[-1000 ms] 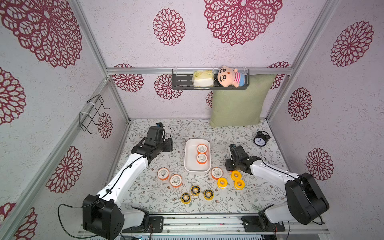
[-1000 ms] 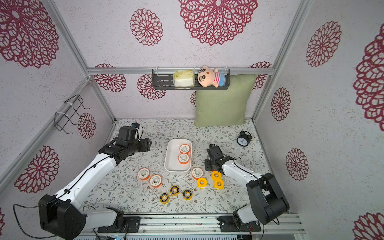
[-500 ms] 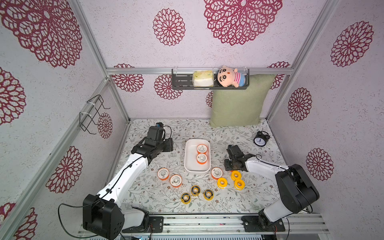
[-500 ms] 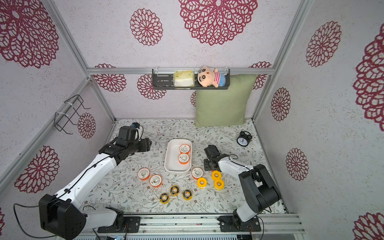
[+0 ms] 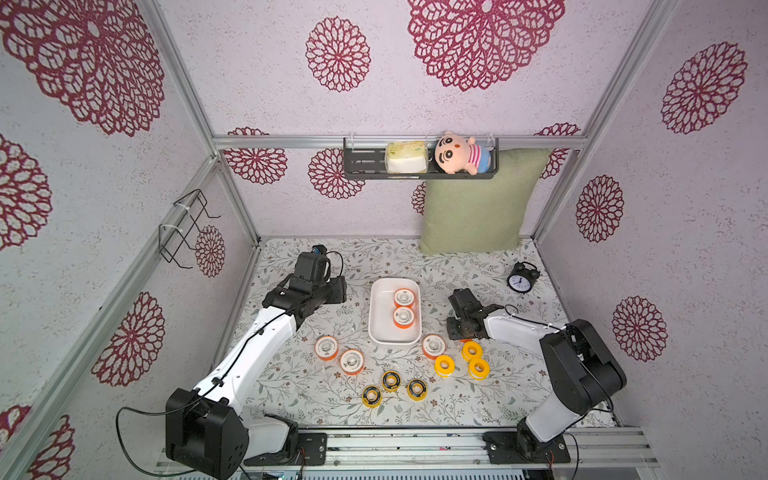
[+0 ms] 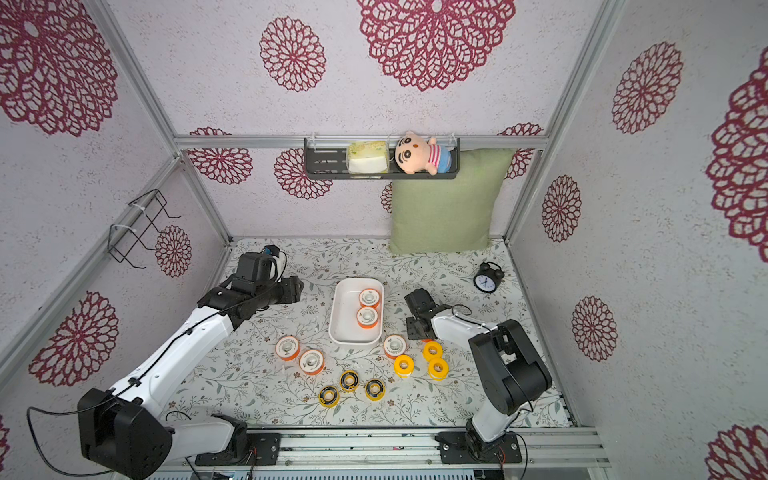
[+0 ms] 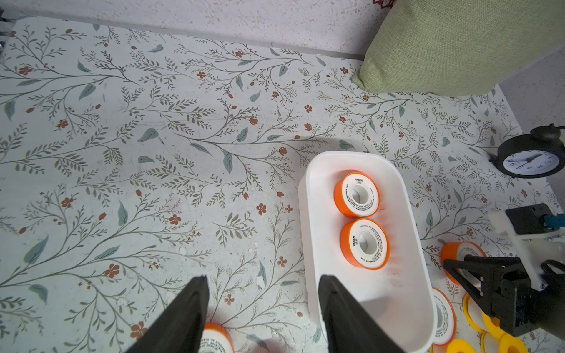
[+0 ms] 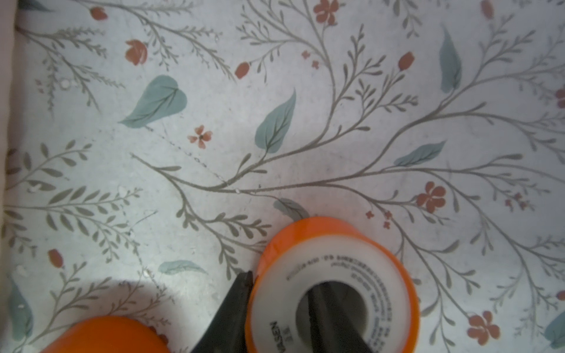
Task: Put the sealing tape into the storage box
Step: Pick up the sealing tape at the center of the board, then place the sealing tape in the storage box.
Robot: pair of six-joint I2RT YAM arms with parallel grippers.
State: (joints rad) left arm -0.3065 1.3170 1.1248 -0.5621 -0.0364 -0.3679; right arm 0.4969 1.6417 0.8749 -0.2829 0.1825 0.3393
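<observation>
The right gripper (image 8: 275,290) pinches the wall of an orange roll (image 8: 333,269), one of its fingers in the centre hole and one outside. The roll lies flat on the counter (image 5: 299,390), hole up and axis upright, just right of the box (image 5: 376,316) at its near corner. The box runs lengthwise away from the robot. Two boxed rolls (image 5: 403,298) fill its far right side and the left side is bare. The carry likely goes up, then a little left. The left gripper (image 7: 263,278) hovers left of the box, fingers spread and empty.
</observation>
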